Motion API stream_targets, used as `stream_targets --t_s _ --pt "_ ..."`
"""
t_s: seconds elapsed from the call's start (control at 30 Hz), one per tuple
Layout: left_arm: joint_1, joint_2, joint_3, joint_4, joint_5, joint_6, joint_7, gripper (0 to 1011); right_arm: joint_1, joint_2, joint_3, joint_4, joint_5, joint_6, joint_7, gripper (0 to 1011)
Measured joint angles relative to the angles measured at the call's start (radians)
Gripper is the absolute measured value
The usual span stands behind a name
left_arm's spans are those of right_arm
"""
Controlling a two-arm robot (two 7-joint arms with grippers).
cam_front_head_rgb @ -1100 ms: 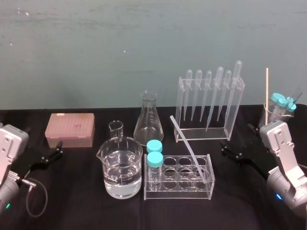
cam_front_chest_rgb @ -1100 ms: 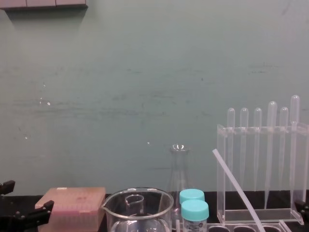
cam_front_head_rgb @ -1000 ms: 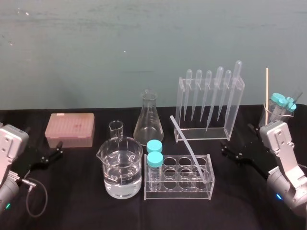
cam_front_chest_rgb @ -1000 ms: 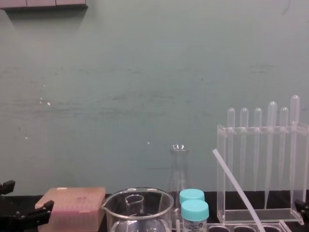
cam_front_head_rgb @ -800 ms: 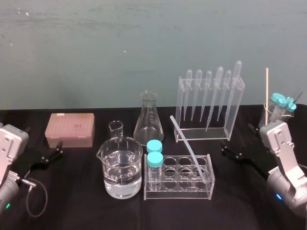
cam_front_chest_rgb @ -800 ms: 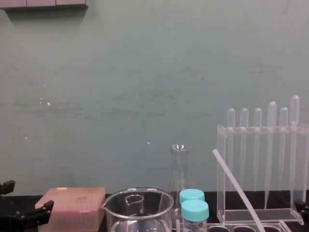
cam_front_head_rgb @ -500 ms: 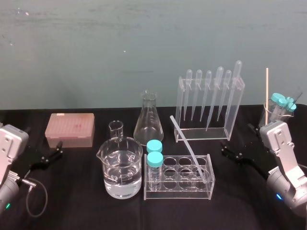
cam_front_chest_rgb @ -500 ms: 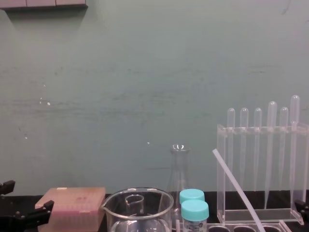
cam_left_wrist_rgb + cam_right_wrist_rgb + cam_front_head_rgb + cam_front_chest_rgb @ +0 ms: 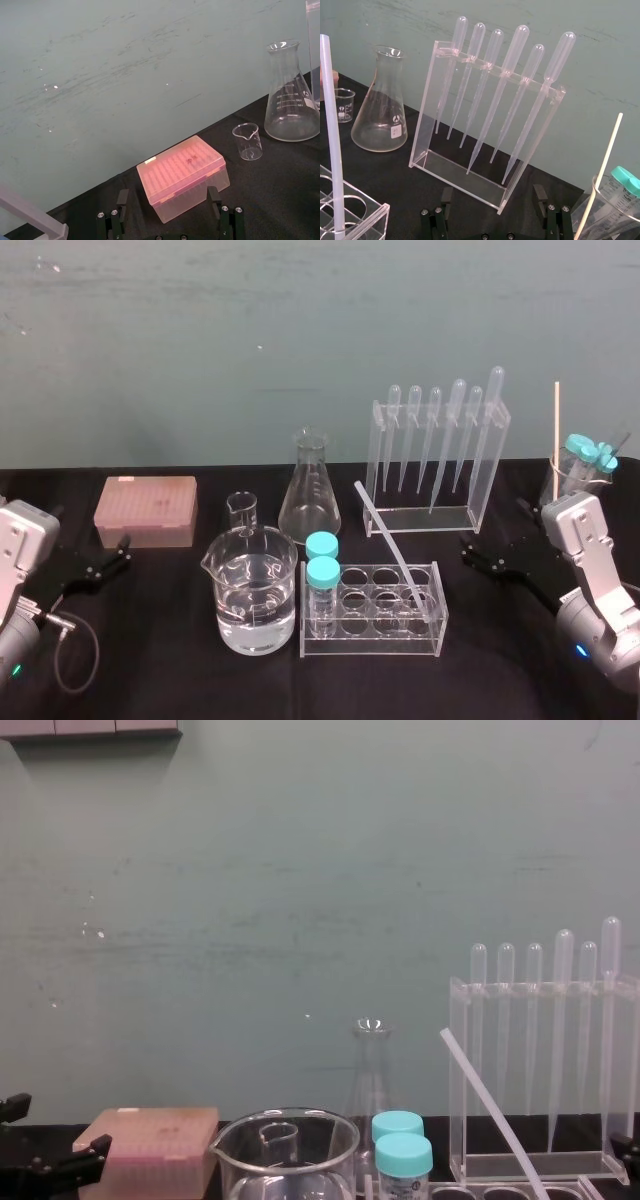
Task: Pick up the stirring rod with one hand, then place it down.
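Head view: no change, pick-up not begun.
Nothing has moved over the last second. The stirring rod leans untouched in the tube rack, so the task is unstarted. Left gripper and right gripper sit low at either side, fingers spread, empty.

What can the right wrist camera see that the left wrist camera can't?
Right wrist view, not the left: six pipettes, the stirring rod standing in the tube rack, a wooden stick, blue-capped tubes, and the open right gripper.
Left wrist view, not the right: the pink box seen whole, and the open left gripper.
Both: the flask and the small beaker on the black table.
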Motion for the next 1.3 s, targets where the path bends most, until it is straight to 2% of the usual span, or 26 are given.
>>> stream_targets --t_s 0.83,0.9,0.93,1.03,1.2,1.27,1.3 --pt "0.0 0.0 0.0 0.0 0.0 0.0 0.0 1000 0.0 0.0 0.0 0.0 0.0 0.0 0.0 1002" --pt "0.0 0.0 0.0 0.0 0.0 0.0 0.0 1000 -0.005 -0.006 0.013 -0.001 -0.001 -0.027 -0.01 1002" --pt "0.0 0.0 0.0 0.0 0.0 0.0 0.0 1000 -0.012 -0.016 0.032 -0.006 -0.004 -0.072 -0.027 1002" --pt "0.0 0.0 0.0 0.0 0.0 0.0 0.0 1000 -0.016 -0.034 0.058 -0.023 -0.02 -0.163 -0.053 1002" --pt "0.0 0.0 0.0 0.0 0.0 0.0 0.0 1000 -0.01 -0.049 0.07 -0.062 -0.058 -0.283 -0.054 1002" --pt "0.0 0.0 0.0 0.0 0.0 0.0 0.0 1000 -0.002 -0.054 0.064 -0.082 -0.069 -0.332 -0.029 1002" --pt "0.0 0.0 0.0 0.0 0.0 0.0 0.0 1000 -0.002 -0.054 0.064 -0.082 -0.069 -0.332 -0.029 1002"
